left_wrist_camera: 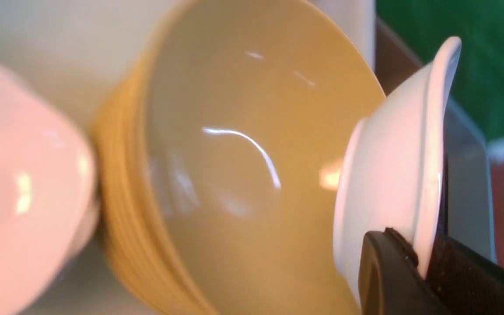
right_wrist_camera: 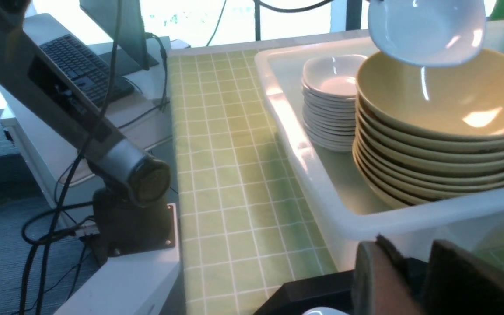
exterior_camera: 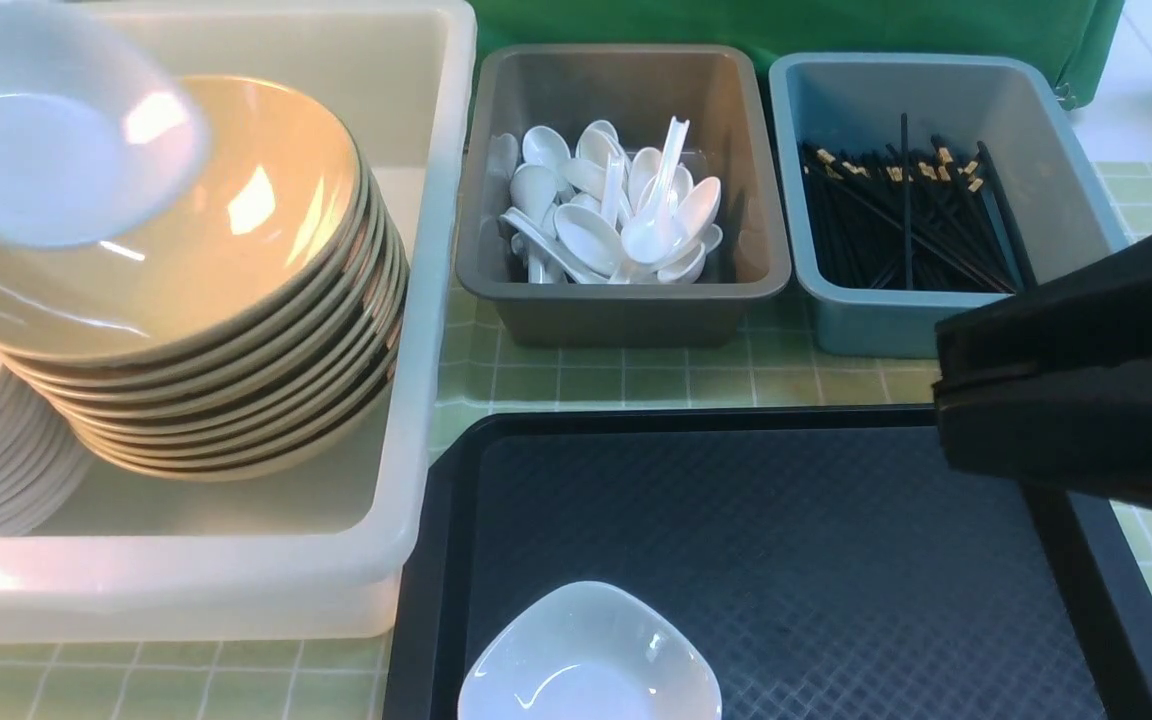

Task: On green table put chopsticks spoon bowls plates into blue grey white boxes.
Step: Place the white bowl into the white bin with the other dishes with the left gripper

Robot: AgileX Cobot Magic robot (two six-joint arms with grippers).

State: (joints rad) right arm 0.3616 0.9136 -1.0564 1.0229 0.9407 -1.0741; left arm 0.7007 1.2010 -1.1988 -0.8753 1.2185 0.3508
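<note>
White dish (left_wrist_camera: 387,175) clamped by its rim in left tool (left_wrist_camera: 416,258), over yellow bowls (left_wrist_camera: 243,166)

Glossy tan bowls (exterior_camera: 186,290); textured matt (rubbery-looking) black tray (exterior_camera: 786,560).

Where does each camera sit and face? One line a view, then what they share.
Front view: between the arms, looking forward and down at the white box, grey box, blue box and black tray; the right arm shows.
Left wrist view: on the left wrist, facing the yellow bowls; the left gripper pinches a small white dish.
Right wrist view: on the right wrist, looking across toward the white box; right gripper and left arm show.
Shared: all three show the bowls and the held dish.
</note>
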